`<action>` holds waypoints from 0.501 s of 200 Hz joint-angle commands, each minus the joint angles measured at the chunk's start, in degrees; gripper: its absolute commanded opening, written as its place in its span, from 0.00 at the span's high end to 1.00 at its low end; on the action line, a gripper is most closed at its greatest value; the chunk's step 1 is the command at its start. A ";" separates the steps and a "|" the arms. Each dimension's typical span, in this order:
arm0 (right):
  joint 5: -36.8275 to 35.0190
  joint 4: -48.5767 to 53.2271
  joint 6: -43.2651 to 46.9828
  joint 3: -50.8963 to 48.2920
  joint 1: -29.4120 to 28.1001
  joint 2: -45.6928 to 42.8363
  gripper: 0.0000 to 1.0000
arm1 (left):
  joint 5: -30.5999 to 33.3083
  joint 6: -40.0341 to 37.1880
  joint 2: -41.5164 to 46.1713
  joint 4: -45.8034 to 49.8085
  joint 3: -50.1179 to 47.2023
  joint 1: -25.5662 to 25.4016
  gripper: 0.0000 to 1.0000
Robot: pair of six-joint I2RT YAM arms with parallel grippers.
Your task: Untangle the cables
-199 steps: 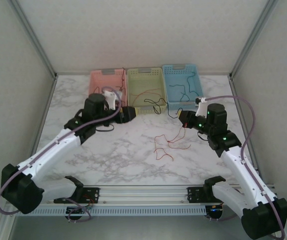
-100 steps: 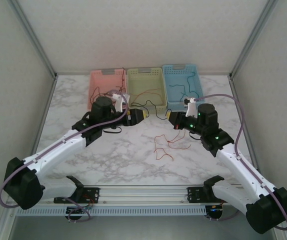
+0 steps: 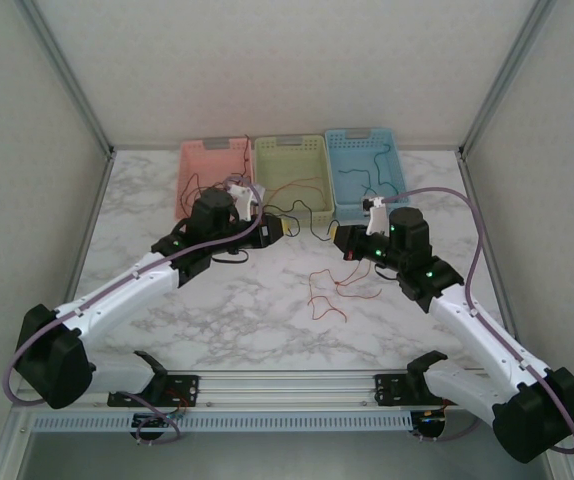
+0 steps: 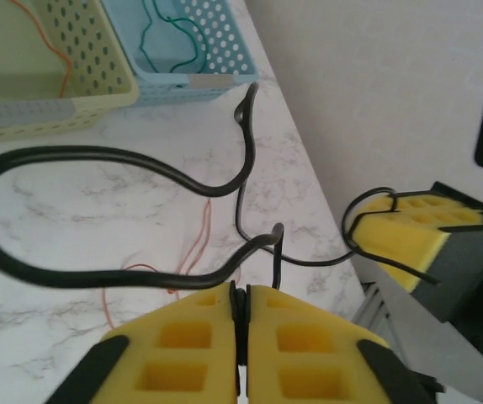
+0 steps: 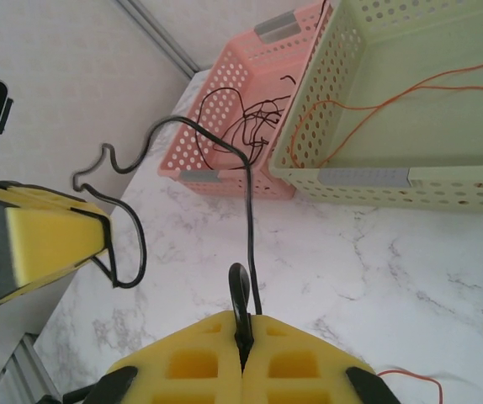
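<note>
Left gripper [image 3: 275,229] is closed, its yellow foam pads [image 4: 183,345] pinched on one end of the black cable [image 5: 249,219]. Right gripper [image 3: 343,240] is also closed, clamping the other end between its pads [image 5: 191,362]. The cable's long axis runs left-right across the table [image 3: 217,310], strung between the two grippers just in front of the yellow-green basket [image 3: 292,150]. It is not taut: it wanders in loose S-bends and one big loop, and another loop hooks round the edge of the opposite gripper's pad in each wrist view. It is a thin, round, glossy wire with kinks. The red cable [image 3: 332,290] lies loose on the marble near centre, just in front of the right gripper. It is a thin squiggle sprawled roughly diagonally, near-left to far-right, and neither gripper touches it. Three perforated plastic baskets sit side by side at the far edge. The pink basket [image 5: 225,101] holds a bundle of black cables [image 5: 254,118]. The yellow-green one holds an orange cable [image 5: 393,97]. The blue basket [image 4: 216,34] holds a green cable [image 4: 174,38]. The table top is white marble-pattern with grey veining.
</note>
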State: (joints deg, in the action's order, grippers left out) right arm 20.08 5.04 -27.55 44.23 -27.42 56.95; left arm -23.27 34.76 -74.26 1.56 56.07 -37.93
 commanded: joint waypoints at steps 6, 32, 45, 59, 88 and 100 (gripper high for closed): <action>-2.42 0.94 2.54 2.62 -0.44 -0.52 1.00 | 2.84 -3.05 0.46 4.53 2.26 -0.48 1.00; -6.54 3.02 4.61 2.96 -0.44 -1.72 1.00 | 6.52 -6.96 3.11 11.40 1.96 -0.16 1.00; -9.04 4.18 6.03 3.24 -0.50 -2.32 1.00 | 7.80 -8.63 4.92 14.55 1.45 0.50 1.00; -13.21 6.13 7.87 3.83 -0.44 -2.37 1.00 | 8.70 -10.12 7.42 17.82 0.52 1.71 1.00; -21.90 8.90 10.15 4.39 -0.07 -2.19 1.00 | 9.52 -11.37 13.06 23.10 -1.42 4.95 1.00; -19.58 7.44 9.74 3.78 0.05 -2.03 1.00 | 8.89 -11.07 14.70 23.27 -2.17 5.99 1.00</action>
State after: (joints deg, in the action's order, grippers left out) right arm 5.85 11.33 -20.08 47.03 -27.77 55.57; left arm -16.32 25.67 -63.31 19.42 55.57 -34.35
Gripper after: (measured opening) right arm 0.054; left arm 0.052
